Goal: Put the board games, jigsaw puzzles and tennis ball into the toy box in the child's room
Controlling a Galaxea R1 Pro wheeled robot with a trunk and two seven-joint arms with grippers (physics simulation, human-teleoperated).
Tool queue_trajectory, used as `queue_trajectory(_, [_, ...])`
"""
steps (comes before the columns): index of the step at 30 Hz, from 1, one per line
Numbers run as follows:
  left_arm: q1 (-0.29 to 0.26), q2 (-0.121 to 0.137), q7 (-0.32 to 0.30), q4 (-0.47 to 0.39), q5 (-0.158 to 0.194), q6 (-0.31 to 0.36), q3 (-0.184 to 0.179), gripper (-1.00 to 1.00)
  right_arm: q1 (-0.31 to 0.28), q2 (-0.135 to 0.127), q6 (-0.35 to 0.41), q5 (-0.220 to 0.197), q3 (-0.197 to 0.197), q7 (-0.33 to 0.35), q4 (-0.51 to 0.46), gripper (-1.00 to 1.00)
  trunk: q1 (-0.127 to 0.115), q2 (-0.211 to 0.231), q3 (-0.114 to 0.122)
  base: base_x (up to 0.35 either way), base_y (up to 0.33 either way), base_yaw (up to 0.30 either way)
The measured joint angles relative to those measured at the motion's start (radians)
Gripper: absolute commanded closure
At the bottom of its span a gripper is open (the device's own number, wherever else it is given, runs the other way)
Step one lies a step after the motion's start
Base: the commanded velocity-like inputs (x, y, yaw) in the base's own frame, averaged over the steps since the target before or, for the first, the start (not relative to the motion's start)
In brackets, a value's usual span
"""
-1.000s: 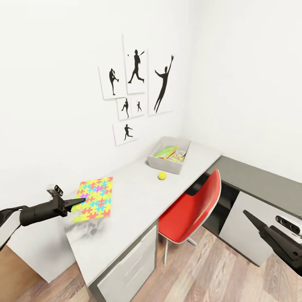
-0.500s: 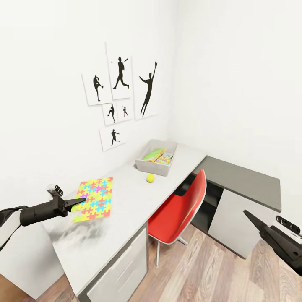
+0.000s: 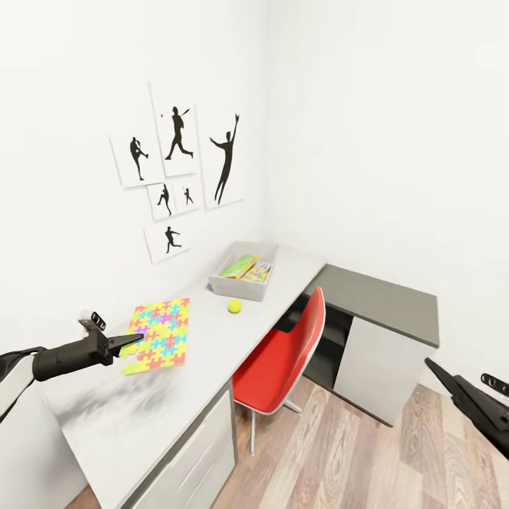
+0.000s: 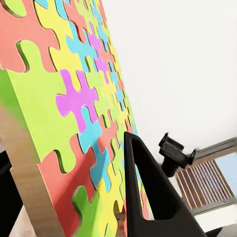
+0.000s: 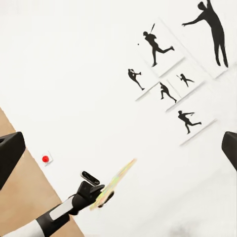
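Progress looked partial: the open grey toy box (image 3: 244, 277) at frame centre already held coloured flat toys, while the yellow-green tennis ball (image 3: 234, 306) lay on the white table (image 3: 205, 346) just beside it. The left gripper (image 3: 129, 342), at left, reached forward with its fingers clamped on the multicoloured flat jigsaw puzzle (image 3: 160, 334), lifted above the tabletop. The right gripper (image 3: 442, 373), low at right, held nothing; its finger spread I could not tell.
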Motion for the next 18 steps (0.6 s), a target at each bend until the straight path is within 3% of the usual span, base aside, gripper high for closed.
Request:
queue_trajectory(8, [0.0, 0.0, 0.0, 0.0, -0.002, 0.0, 0.0, 1.0, 0.0, 0.008, 0.067, -0.01, -0.014, -0.282, 0.063, -1.0, -0.031, 0.056, 0.03, 0.0, 0.0, -0.062])
queue_trajectory(18, [0.0, 0.0, 0.001, 0.0, -0.003, 0.003, 0.0, 1.0, -0.002, 0.005, 0.149, -0.005, -0.021, -0.409, -0.023, -1.0, -0.069, 0.126, 0.062, 0.0, 0.0, -0.002])
